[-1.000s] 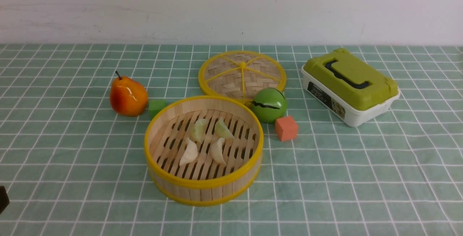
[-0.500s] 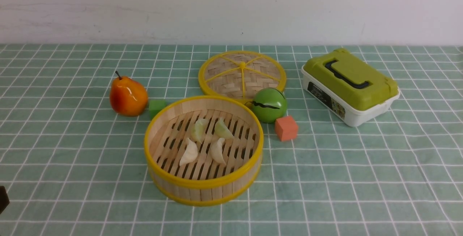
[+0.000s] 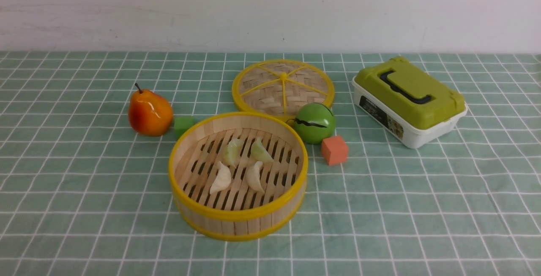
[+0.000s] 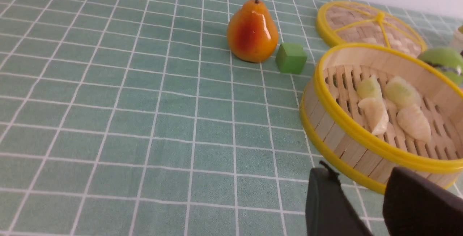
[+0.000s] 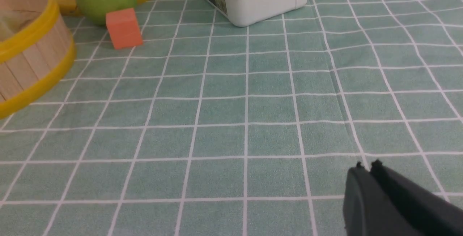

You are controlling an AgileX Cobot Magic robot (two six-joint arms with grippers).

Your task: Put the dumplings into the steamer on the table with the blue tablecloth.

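Note:
The steamer stands mid-table on the teal grid cloth. All four dumplings lie on its slatted floor: two pale green ones at the back and two whitish ones in front. They also show in the left wrist view, green and whitish. My left gripper is open and empty, high above the table off the steamer's near left side. My right gripper is shut and empty over bare cloth, well right of the steamer. Neither gripper shows in the front view.
A pear and a green cube sit left of the steamer. The flat woven disc lies behind it. A green ball and an orange cube sit at its right. A green-lidded white box stands far right.
The dark bit of the left arm at the front view's lower left edge has gone out of view. Nothing on the table has moved.

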